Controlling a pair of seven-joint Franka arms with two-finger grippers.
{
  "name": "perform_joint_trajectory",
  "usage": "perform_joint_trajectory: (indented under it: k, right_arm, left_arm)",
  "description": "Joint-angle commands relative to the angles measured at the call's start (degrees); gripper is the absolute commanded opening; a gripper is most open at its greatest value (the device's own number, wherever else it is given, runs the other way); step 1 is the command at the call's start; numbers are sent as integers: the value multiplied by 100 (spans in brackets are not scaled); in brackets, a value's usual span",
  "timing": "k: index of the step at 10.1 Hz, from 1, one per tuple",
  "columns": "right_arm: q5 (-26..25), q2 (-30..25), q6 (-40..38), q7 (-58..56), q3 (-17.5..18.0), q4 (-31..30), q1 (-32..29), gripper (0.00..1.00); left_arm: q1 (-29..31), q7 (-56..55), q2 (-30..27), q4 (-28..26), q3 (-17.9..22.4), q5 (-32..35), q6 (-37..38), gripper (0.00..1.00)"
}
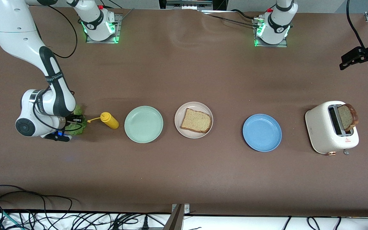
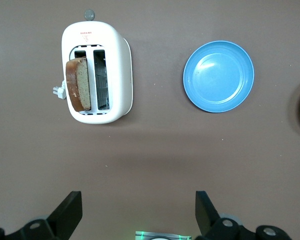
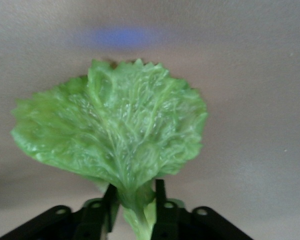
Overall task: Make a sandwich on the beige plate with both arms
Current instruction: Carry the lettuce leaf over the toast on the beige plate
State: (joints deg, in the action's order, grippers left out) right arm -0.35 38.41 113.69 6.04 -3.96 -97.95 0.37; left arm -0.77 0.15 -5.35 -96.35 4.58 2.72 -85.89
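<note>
One speckled bread slice [image 1: 196,120] lies on the beige plate [image 1: 192,103] in the middle of the table. A second slice [image 1: 347,116] [image 2: 77,82] stands in the white toaster [image 1: 324,131] [image 2: 117,70]. The green lettuce leaf [image 1: 77,128] [image 3: 115,130] lies at the right arm's end of the table. My right gripper [image 1: 75,121] [image 3: 135,192] is down at the leaf, its fingers [image 3: 110,195] closing on both sides of the stem but not yet gripping it. My left gripper [image 1: 347,62] [image 2: 137,197] hangs open and empty high over the table at the left arm's end.
A yellow mustard bottle [image 1: 109,120] lies between the lettuce and a mint-green plate [image 1: 143,124]. A blue plate [image 1: 262,132] [image 2: 218,76] sits between the beige plate and the toaster. Cables run along the table edge nearest the front camera.
</note>
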Motion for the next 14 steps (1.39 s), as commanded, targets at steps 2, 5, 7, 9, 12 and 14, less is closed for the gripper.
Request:
perform_joint_trajectory:
  k: [2,5,7,9,12,14]
  right_arm:
    - [27,-508,-354,186,9,117,7,0]
    - [35,-790,-1460,204,157,1046,103,0]
    - [36,-800,-1919,378,595,1767,138,0]
    - [27,-800,-1851,1001,1332,2059,226,0]
    - [-52,-590,-914,1513,1705,2148,1110,0]
    - [-253,-222,192,1863,1705,2148,1831,0]
  left_arm:
    - [-2,-59,105,213,16,106,160,100]
    - [7,-67,105,213,25,106,169,100]
    - [7,-67,105,213,25,106,169,100]
    - [7,-67,105,213,25,106,169,100]
    - [7,-67,105,213,25,106,169,100]
    - [16,-67,105,213,34,106,169,100]
